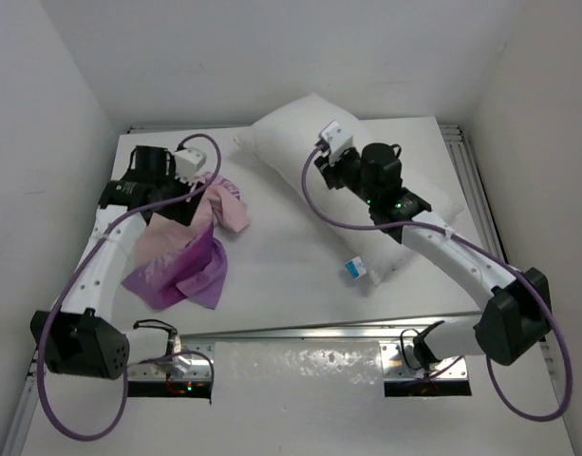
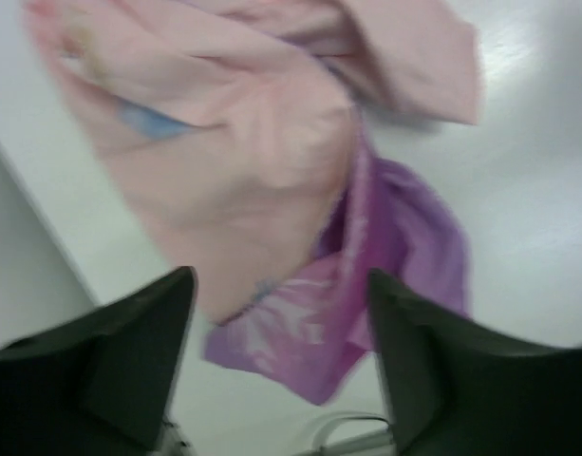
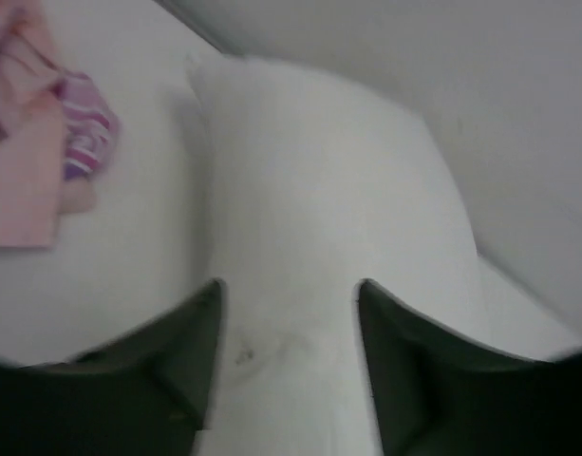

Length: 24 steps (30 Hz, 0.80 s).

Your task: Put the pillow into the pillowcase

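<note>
The pillow (image 1: 291, 152), plump and white, lies diagonally across the back right of the table, with its small blue-and-white tag (image 1: 355, 271) at the near corner. My right gripper (image 1: 330, 171) hovers just over its middle. In the right wrist view the gripper (image 3: 289, 290) is open over the pillow (image 3: 319, 190), nothing pinched, with a small crease between the fingers. The pillowcase (image 1: 191, 261) lies crumpled at the left, pale pink over purple. My left gripper (image 1: 184, 204) is above its far end. The left wrist view, blurred, shows the gripper (image 2: 281, 285) open with the pillowcase (image 2: 272, 161) below it.
White walls close in the table (image 1: 291, 275) at the left, back and right. A metal rail (image 1: 300, 332) runs along the near edge between the arm bases, and another rail (image 1: 466, 161) runs down the right side. Purple cables loop off both arms.
</note>
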Each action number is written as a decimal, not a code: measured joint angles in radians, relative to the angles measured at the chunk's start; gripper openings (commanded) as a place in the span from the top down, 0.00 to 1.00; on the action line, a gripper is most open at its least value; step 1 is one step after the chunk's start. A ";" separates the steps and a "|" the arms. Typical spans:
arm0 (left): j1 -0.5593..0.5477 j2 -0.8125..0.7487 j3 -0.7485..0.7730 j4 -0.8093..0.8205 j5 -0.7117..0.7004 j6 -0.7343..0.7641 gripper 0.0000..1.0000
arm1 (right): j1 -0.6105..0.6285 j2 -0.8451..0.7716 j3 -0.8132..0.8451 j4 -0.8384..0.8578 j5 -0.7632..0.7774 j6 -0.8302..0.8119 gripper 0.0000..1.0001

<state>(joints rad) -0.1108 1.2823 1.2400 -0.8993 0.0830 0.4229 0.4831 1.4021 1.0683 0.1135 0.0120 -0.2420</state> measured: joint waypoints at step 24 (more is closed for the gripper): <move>0.043 0.060 -0.409 0.163 -0.154 -0.005 1.00 | 0.293 0.912 0.485 0.206 -0.345 0.620 0.78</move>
<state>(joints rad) -0.0673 1.3426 0.8307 -0.7364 -0.0711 0.4179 0.7757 2.3138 1.5536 0.3199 -0.3332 0.3782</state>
